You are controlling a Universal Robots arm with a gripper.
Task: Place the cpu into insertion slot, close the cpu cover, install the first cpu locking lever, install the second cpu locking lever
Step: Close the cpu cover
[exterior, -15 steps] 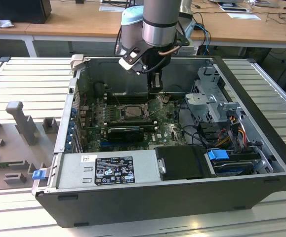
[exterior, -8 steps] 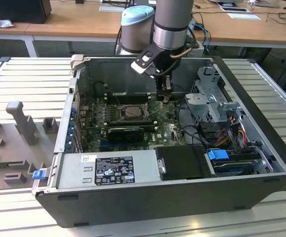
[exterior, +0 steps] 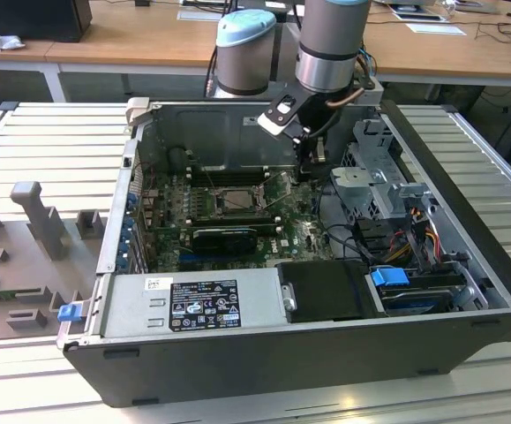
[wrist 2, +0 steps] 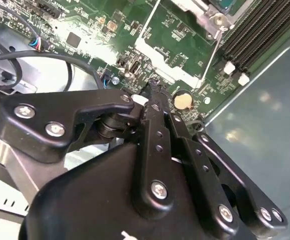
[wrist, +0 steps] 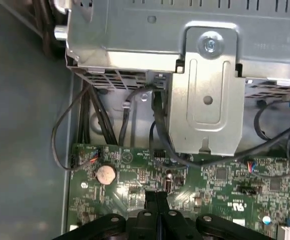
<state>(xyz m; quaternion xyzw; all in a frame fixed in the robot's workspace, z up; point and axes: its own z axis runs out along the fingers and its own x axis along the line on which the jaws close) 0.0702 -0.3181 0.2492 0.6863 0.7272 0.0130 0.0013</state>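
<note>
My gripper [wrist: 157,196], pressed together and empty, hovers beside the insertion slot [exterior: 229,201], toward the exterior view's right. Lever step, I judge; it calls for hooking a locking lever [wrist 2: 211,52].

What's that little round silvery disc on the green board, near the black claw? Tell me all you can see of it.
It is a small round disc, pale and shiny like metal, probably a coin battery. It lies flat on the green circuit board, near the board's edge by the case wall. The gripper, shut, is close but apart from it; nothing touches its face.
</note>
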